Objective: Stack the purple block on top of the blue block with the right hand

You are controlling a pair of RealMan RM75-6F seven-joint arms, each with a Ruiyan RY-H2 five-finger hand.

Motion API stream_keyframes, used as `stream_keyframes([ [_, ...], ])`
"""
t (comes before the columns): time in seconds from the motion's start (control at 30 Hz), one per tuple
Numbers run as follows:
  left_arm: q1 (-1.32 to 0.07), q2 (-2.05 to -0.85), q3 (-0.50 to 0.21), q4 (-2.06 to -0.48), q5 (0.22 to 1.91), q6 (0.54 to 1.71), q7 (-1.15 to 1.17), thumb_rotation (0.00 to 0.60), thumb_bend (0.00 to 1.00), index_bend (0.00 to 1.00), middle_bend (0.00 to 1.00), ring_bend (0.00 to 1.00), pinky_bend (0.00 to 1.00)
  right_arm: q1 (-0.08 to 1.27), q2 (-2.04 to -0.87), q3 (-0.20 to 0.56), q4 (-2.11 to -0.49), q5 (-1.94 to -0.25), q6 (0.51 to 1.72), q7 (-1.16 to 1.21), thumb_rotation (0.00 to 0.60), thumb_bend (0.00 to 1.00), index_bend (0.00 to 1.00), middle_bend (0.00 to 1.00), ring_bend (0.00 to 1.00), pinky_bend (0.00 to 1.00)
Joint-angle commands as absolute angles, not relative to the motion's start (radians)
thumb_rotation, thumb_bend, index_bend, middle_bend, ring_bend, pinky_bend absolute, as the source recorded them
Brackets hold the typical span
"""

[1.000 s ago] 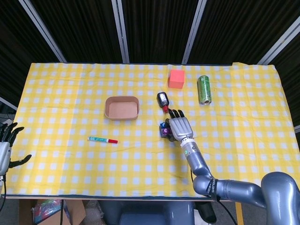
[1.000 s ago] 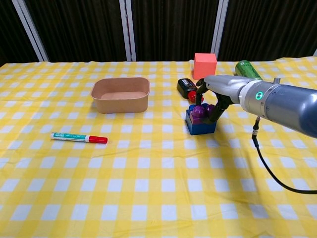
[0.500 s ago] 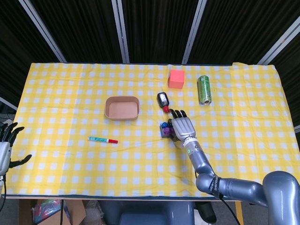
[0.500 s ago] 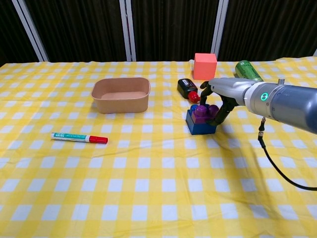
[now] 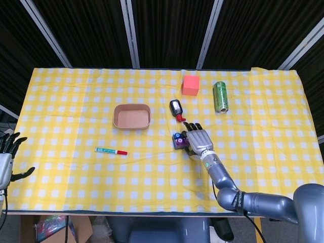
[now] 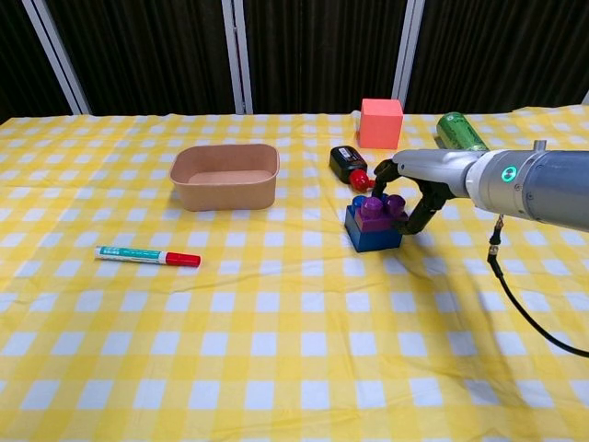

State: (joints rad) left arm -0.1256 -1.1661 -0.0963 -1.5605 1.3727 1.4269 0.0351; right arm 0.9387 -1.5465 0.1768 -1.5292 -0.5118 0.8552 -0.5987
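Observation:
The purple block (image 6: 382, 210) sits on top of the blue block (image 6: 373, 234) a little right of the table's middle; from the head view the stack shows as purple block (image 5: 178, 137) over blue block (image 5: 178, 145). My right hand (image 6: 411, 187) arches just to the right of the stack with its fingers spread and nothing held; one dark fingertip hangs above the purple block, and I see no grip on it. In the head view the right hand (image 5: 199, 139) lies beside the stack. My left hand (image 5: 7, 158) hangs off the table's left edge, fingers apart and empty.
A black bottle with a red cap (image 6: 349, 164) lies just behind the stack. Further back stand an orange-red cube (image 6: 380, 122) and a lying green can (image 6: 461, 131). A brown tray (image 6: 224, 195) is at left centre, with a marker (image 6: 147, 255) in front of it.
My right hand has let go of the purple block and drawn back to the right, leaving it seated on the blue block. The left hand has not moved.

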Motion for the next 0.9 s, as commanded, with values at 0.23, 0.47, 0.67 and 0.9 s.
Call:
stream_keyframes([
  [0.23,-0.128,-1.166,-0.096,-1.563,1.366,1.42,0.045,0.6,0.18,0.17,0.07,0.0,0.05,0.934,-1.509,0.182,-1.578,-0.552,0.882,-0.558,0.6,0.73,0.0,0.0,0.0,0.0],
  [0.47,-0.129,-1.168,-0.095,-1.567,1.364,1.417,0.055,0.6,0.18,0.17,0.07,0.0,0.05,0.902,-1.399,0.184,-1.711,-0.607,0.948,-0.54,0.6,0.73,0.0,0.0,0.0,0.0],
  [0.67,-0.129,-1.169,-0.093,-1.571,1.365,1.418,0.067,0.6,0.18,0.17,0.07,0.0,0.05,0.861,-1.297,0.167,-1.836,-0.655,1.009,-0.532,0.6,0.73,0.0,0.0,0.0,0.0],
  [0.9,-0.134,-1.171,-0.09,-1.572,1.369,1.41,0.067,0.6,0.18,0.17,0.07,0.0,0.05,0.755,-1.189,0.124,-1.961,-0.79,1.142,-0.487,0.6,0.41,0.0,0.0,0.0,0.0],
])
